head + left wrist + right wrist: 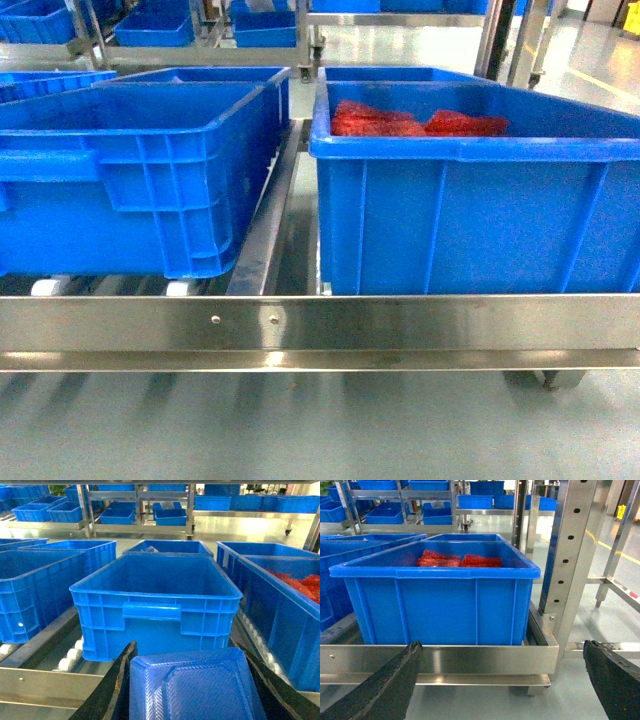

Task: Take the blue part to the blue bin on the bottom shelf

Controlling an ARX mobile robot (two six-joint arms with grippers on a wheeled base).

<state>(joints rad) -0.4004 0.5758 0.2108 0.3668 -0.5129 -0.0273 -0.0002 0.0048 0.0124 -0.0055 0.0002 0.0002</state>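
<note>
Your left claw [192, 690] is pinching the blue part [195, 685], a ribbed blue plastic tray piece that fills the bottom of the left wrist view, with one dark finger on each side of it. The empty blue bin [155, 600] stands directly at 12 o'clock from this claw, just beyond the front rail of the bottom shelf [45, 682], and its handle side faces you. The long axis of the bin runs away from you, from 6 to 12 o'clock, so I judge that the coming move is a straight push forward and up over the near rim, then a release inside. The left arm is clearly the nearer one, because it already carries the part. Your right claw [500, 680] is spread wide and holds nothing; it faces the other bin [435, 597], which has red parts [460, 560] inside, at its 12 o'clock. In the head view this red-filled bin [470, 215] is at 3 o'clock from the empty one [130, 175]. Take care that the part clears the near rim and does not catch on it.
</note>
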